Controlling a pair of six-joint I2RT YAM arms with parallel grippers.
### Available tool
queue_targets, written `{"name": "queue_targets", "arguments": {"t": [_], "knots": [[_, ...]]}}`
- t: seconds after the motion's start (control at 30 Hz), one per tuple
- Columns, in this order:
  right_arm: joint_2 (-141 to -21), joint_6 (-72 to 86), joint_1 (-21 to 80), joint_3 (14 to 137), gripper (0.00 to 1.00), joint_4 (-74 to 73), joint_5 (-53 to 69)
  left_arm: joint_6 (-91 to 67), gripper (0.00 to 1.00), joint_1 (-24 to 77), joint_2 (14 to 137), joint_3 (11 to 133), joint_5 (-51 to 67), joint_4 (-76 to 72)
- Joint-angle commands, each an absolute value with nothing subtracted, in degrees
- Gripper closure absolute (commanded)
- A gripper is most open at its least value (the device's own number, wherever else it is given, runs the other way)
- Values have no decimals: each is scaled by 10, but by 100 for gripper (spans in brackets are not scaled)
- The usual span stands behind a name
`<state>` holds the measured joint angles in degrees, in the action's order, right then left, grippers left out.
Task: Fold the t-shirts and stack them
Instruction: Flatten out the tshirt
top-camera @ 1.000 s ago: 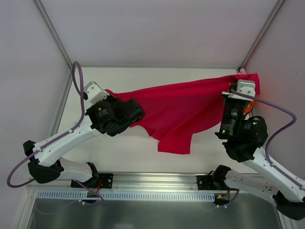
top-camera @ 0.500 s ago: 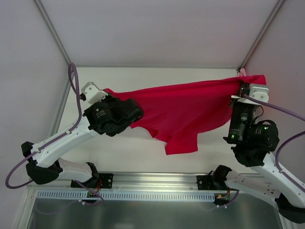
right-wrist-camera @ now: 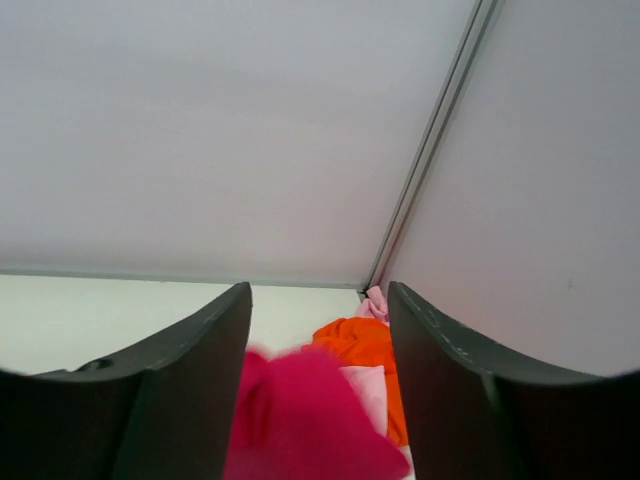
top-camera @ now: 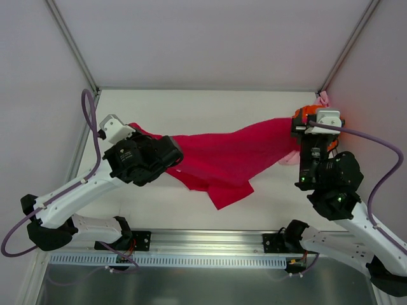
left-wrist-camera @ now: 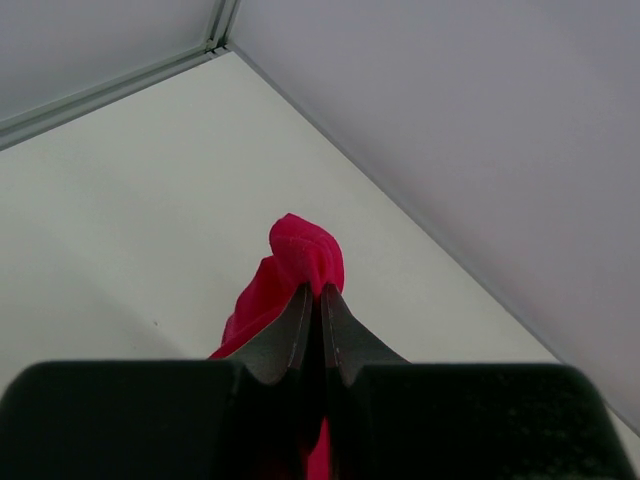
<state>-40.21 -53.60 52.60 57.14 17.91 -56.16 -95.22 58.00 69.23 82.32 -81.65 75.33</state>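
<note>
A crimson t-shirt (top-camera: 222,155) hangs stretched across the middle of the table, its lower edge drooping toward the front. My left gripper (left-wrist-camera: 312,290) is shut on the shirt's left end, and a bunch of red cloth (left-wrist-camera: 305,255) pokes out past the fingertips. My right gripper (right-wrist-camera: 318,290) stands open at the shirt's right end (right-wrist-camera: 310,410), which shows blurred and loose between the fingers. An orange t-shirt (right-wrist-camera: 365,345) and a pale pink t-shirt (right-wrist-camera: 368,385) lie crumpled in the far right corner just beyond it.
White walls close the table on the left, back and right, with corner posts (top-camera: 334,63) at the back. The orange shirt (top-camera: 305,113) and pink cloth (top-camera: 324,98) crowd the right corner beside the right arm (top-camera: 331,184). A metal rail (top-camera: 203,238) runs along the near edge.
The right gripper has opened and let go of the crimson shirt's right end. The shirt has sagged and drawn left as the left arm moved left, uncovering the orange shirt.
</note>
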Motion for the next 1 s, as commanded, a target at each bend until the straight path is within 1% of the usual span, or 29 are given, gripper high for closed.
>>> {"name": "queue_targets", "arguments": {"t": [0.0,0.1,0.13,0.17,0.23,0.27,0.3,0.33,0.37,0.4,0.43,0.47,0.5,0.53,0.63,0.67,0.77,0.9,0.97], "knots": [[-405,-527,523,615,34,192,-570,-969,100,571,685,820,-900,855],[-420,-540,522,620,33,207,-574,-969,100,571,686,823,-900,856],[-421,-541,522,614,30,216,-573,-969,100,571,688,822,-900,857],[-423,-541,522,611,24,221,-568,-969,100,571,688,822,-900,858],[-434,-533,515,615,23,215,-566,-972,100,571,690,821,-900,860],[-464,-506,512,629,23,152,-561,-975,100,571,691,821,-900,860],[-464,-478,501,651,23,151,-562,-976,100,571,692,820,-900,860],[-520,-436,466,683,24,25,-567,-979,100,571,695,817,-900,861],[-554,-301,441,772,24,-69,-537,-986,100,571,697,816,-900,868],[-593,-229,409,820,24,-170,-496,-991,100,571,700,813,-899,867],[-669,-179,363,860,25,-305,-451,-994,100,571,703,807,-900,868],[-700,-151,354,899,26,-335,-402,-997,100,573,706,805,-900,867],[-727,-136,352,905,27,-358,-391,-999,100,574,708,802,-899,867],[-768,-133,352,907,27,-365,-378,-999,100,576,712,801,-900,868],[-831,-94,329,929,26,-407,-317,-1005,100,577,715,790,-899,868],[-866,-87,324,932,27,-413,-273,-1007,100,577,714,787,-900,868],[-912,-60,312,930,27,-414,-238,-1018,100,577,708,773,-899,867],[-939,-36,309,925,28,-410,-233,-1020,100,579,701,761,-899,867],[-953,-31,308,921,28,-412,-198,-1022,100,579,701,759,-898,867]]}}
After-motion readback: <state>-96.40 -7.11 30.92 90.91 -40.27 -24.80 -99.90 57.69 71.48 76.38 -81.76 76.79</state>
